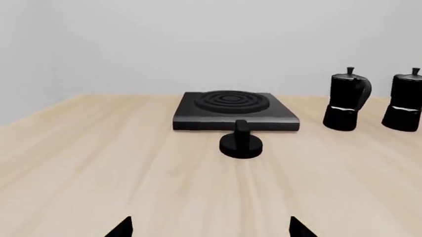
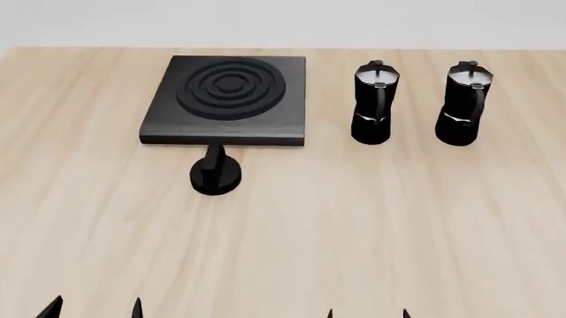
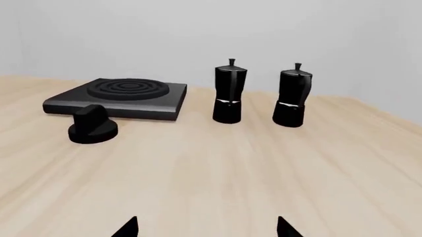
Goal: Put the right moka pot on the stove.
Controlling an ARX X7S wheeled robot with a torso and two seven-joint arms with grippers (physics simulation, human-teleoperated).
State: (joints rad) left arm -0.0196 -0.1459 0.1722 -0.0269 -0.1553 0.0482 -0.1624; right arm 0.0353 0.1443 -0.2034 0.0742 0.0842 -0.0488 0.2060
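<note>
Nothing is held yet; the task is judged to be at its very start, with the reach toward the pot not begun. The right gripper is seen only as two fingertips at the near edge of the head view, spread wide apart with bare table between them. The left gripper is likewise shown as two separated tips, open and holding nothing.

The right moka pot stands upright well ahead of the right gripper and somewhat off to its right, at the far side of the table. The other moka pot stands just beside it, between it and the stove, with a clear gap between the two pots. The stove lies ahead and to the left of the right gripper, nearly straight ahead of the left one, and its ringed top is bare. A round knob sits just in front of the stove's near edge.

The next move is judged to call for the right arm to be carried forward and rightward, the open fingers closed around the pot's body, and the neighbouring pot avoided. A lift over that pot is then needed to reach the stove.
</note>
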